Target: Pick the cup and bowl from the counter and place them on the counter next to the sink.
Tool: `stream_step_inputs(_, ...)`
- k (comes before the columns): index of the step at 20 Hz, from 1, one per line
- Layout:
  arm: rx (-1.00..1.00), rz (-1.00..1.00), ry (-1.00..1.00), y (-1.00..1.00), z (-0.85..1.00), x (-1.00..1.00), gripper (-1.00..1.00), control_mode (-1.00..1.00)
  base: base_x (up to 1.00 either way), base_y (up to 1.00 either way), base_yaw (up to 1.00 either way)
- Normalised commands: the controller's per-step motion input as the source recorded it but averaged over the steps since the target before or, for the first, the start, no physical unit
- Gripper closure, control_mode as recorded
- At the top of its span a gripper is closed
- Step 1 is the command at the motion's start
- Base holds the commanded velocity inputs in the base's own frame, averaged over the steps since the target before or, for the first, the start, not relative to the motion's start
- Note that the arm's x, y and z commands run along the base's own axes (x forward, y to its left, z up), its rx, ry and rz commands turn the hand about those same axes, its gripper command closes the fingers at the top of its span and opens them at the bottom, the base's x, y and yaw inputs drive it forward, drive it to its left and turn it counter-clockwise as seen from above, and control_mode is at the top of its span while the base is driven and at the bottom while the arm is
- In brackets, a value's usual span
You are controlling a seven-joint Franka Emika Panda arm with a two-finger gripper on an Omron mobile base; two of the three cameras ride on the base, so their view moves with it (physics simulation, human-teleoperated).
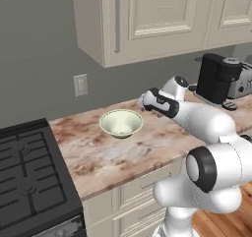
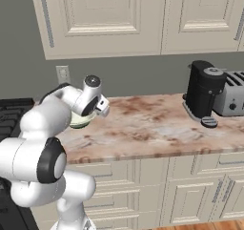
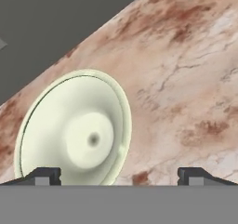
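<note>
A plain cream-green bowl (image 1: 121,123) sits upright on the marbled counter (image 1: 108,157), near its left end by the stove. My gripper (image 1: 142,103) hovers just right of the bowl and above it, tilted down toward it. In the hand view the bowl (image 3: 74,130) lies at the lower left, and my gripper (image 3: 120,176) is open with its fingertips (image 3: 46,175) wide apart and nothing between them. In the right base view my arm covers most of the bowl (image 2: 78,123). The cup and the sink are out of view.
A black stove top (image 1: 29,172) borders the counter on the left. A black coffee machine (image 2: 202,93) and a grey toaster (image 2: 231,100) stand at the counter's right end. Upper cabinets (image 1: 147,19) hang overhead, with a wall outlet (image 1: 80,85) behind the bowl.
</note>
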Motion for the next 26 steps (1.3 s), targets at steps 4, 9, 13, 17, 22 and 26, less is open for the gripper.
stream_step_inputs(4,0.04,0.0,0.0,0.01,-0.39,0.13,-1.0,-1.0,0.0,0.0,0.0)
stream_step_inputs(9,0.03,0.0,0.0,0.02,-0.31,0.0,-1.0,-1.0,0.0,0.0,0.0)
stream_step_inputs(13,0.02,0.0,0.01,0.04,-0.24,0.0,-1.0,-1.0,0.0,0.0,0.0)
stream_step_inputs(17,0.03,0.0,0.02,0.1,-0.23,0.0,-1.0,-1.0,0.0,0.0,0.0)
stream_step_inputs(22,0.03,0.0,0.03,0.14,-0.08,0.0,-1.0,-1.0,0.0,0.0,0.0)
stream_step_inputs(26,0.03,0.0,0.04,0.28,0.0,0.0,-1.0,-1.0,0.0,0.0,0.0)
